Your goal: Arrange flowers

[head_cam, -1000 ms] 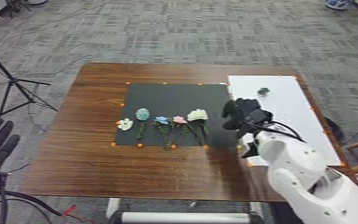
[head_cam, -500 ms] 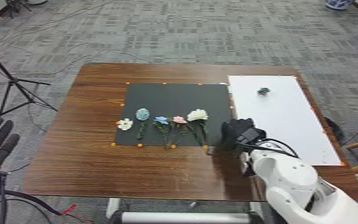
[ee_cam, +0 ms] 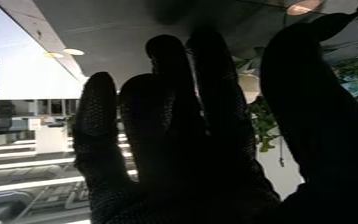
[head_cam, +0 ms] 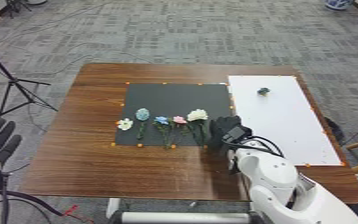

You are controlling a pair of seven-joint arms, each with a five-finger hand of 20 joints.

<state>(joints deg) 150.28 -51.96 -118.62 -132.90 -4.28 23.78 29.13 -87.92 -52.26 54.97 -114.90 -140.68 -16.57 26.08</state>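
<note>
Five flowers (head_cam: 180, 120) lie on the black mat (head_cam: 171, 95), left of the bench's (head_cam: 73, 125) middle, and we see that the right hand (head_cam: 224, 130) has shifted left, just beside the row's right end. We judge that this readies a grasp or nudge. The head view gives us the row's order; the right wrist view, wide, straight fingers (ee_cam: 165, 60), thumb (ee_cam: 291, 75) apart, leaves (ee_cam: 264, 125) beyond.

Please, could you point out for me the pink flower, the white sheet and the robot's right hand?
Pink flower (head_cam: 180, 120): head view, on its bloom.
White sheet (head_cam: 282, 120): head view, on its bare middle part.
Right hand (ee_cam: 193, 192): right wrist view, on its palm.
</note>
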